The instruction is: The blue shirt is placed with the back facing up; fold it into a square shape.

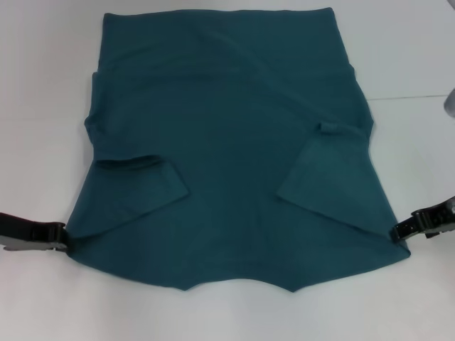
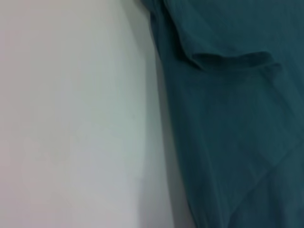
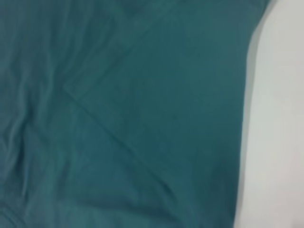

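The blue shirt (image 1: 227,163) lies spread on the white table, with both sleeves folded inward onto its body and the collar notch at the near edge. My left gripper (image 1: 60,238) is at the shirt's near left corner and shut on the fabric edge. My right gripper (image 1: 402,229) is at the near right corner and shut on that edge. Both corners are drawn outward toward the grippers. The left wrist view shows the shirt's side edge and a folded sleeve (image 2: 228,61). The right wrist view shows shirt fabric (image 3: 142,118) with a diagonal fold line.
The white table (image 1: 43,106) shows as bare strips on both sides of the shirt and along the near edge. A grey object (image 1: 449,99) sits at the far right border.
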### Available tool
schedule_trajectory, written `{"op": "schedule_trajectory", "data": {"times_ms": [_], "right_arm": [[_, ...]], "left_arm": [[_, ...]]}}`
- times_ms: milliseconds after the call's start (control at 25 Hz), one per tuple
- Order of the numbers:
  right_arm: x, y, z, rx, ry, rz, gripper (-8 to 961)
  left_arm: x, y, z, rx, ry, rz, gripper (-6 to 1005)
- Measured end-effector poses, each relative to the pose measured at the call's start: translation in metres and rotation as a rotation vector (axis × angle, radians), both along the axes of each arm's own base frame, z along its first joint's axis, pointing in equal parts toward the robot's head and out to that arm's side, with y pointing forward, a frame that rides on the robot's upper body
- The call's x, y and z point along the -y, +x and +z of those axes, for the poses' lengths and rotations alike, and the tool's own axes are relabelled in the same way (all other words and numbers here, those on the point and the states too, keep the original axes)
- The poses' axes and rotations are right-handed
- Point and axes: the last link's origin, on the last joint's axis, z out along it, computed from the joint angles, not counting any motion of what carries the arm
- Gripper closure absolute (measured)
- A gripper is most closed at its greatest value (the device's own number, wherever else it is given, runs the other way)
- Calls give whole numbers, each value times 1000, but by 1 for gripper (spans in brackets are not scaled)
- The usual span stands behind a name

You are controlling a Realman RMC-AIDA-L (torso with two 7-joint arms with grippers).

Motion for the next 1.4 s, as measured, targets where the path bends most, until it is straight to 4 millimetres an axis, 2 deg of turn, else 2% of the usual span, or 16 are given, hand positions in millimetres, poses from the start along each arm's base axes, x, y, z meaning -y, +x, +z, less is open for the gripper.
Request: {"op": "schedule_trajectory", "data": {"times_ms": [40, 280, 1040, 1120, 1360, 1400], "right_arm": [[0, -1, -2, 3, -5, 0, 247], [2, 0, -9, 57, -26, -16, 248], [-6, 1, -37, 87, -81, -8, 263], [-6, 1, -38, 93, -87, -7, 357], [-9, 0, -42, 101, -92, 2, 363], [-10, -1, -42, 102, -93, 6, 397]], "left_arm": [[0, 0, 0, 0, -1, -1, 953], [1, -1, -1, -1, -2, -5, 975], [0, 1, -2, 3, -4, -20, 975], [0, 1, -2, 3, -4, -20, 975], [0, 1, -2, 1, -6, -26, 975], [0, 1, -2, 1, -7, -26, 975]]}}
